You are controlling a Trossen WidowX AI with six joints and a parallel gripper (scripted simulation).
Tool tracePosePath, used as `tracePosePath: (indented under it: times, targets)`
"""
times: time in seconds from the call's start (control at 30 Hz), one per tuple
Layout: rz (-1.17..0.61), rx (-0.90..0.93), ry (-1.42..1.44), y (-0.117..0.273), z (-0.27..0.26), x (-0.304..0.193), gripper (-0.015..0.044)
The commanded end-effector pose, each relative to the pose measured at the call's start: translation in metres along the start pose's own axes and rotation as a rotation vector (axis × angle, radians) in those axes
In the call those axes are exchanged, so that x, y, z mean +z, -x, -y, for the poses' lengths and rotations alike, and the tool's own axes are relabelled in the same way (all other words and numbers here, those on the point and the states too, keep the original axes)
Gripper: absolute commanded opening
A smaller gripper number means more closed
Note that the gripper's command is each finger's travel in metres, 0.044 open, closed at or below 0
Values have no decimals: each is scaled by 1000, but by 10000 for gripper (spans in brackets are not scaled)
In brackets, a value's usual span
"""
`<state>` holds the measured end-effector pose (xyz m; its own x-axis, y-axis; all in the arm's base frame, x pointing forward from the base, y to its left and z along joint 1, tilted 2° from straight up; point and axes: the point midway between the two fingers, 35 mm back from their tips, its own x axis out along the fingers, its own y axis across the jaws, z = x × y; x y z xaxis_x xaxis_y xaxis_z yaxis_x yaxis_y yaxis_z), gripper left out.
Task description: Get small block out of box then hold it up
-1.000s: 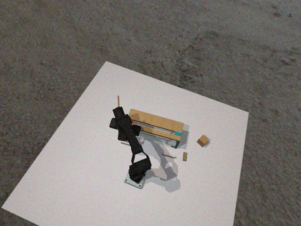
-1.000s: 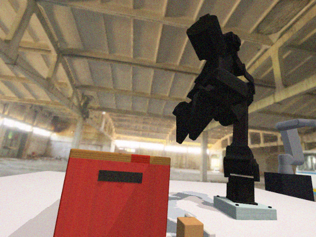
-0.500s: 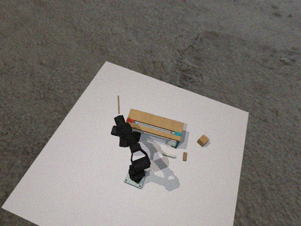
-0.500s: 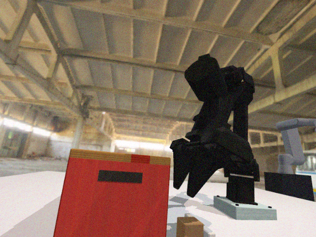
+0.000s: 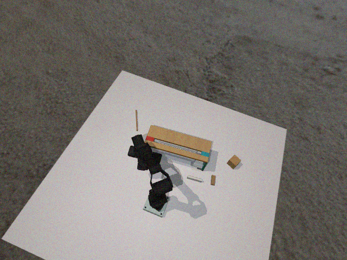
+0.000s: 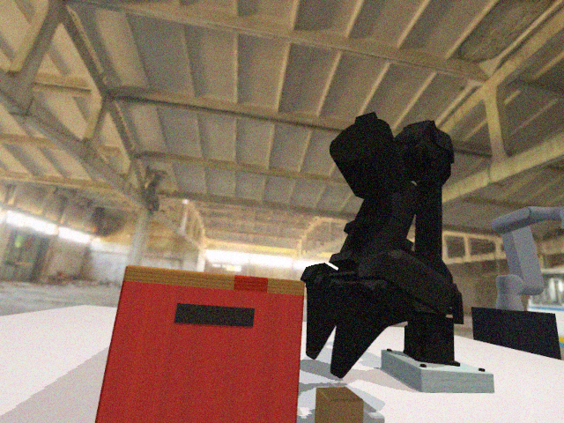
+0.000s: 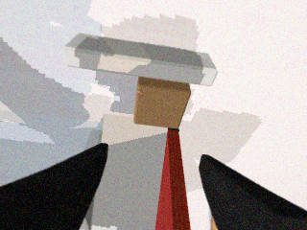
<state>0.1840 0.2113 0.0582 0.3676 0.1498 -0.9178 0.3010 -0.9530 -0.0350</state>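
The box [image 5: 182, 138] [image 6: 200, 364] stands upright; its red end wall [image 7: 179, 196] shows edge-on in the wrist view. A small brown block [image 6: 339, 407] [image 7: 162, 103] lies on the table outside the box, just off the front edge of the red end. A translucent bar [image 7: 141, 59] lies against the block's far side in the wrist view. My gripper [image 6: 325, 364] [image 7: 154, 155] is open and empty, pointing down above the table near the block, beside the red end. The block is beyond the fingertips in the wrist view, not between them. The arm hides the block in the top view.
The box's teal-marked end [image 5: 205, 154] is on the right. A brown cube [image 5: 233, 161], a small brown piece [image 5: 213, 180] and a pale bar [image 5: 195, 179] lie off that end. A thin stick [image 5: 136, 120] lies behind the red end.
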Motion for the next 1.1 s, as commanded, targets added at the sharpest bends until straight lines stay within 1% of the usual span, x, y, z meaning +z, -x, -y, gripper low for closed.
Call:
tracePosePath:
  times: [0.0,0.83,1.07]
  targets:
    - [7,10,2,-9,-1,5,285]
    - [7,10,2,-41,-1,22,285]
    - [7,10,2,-41,-1,22,101]
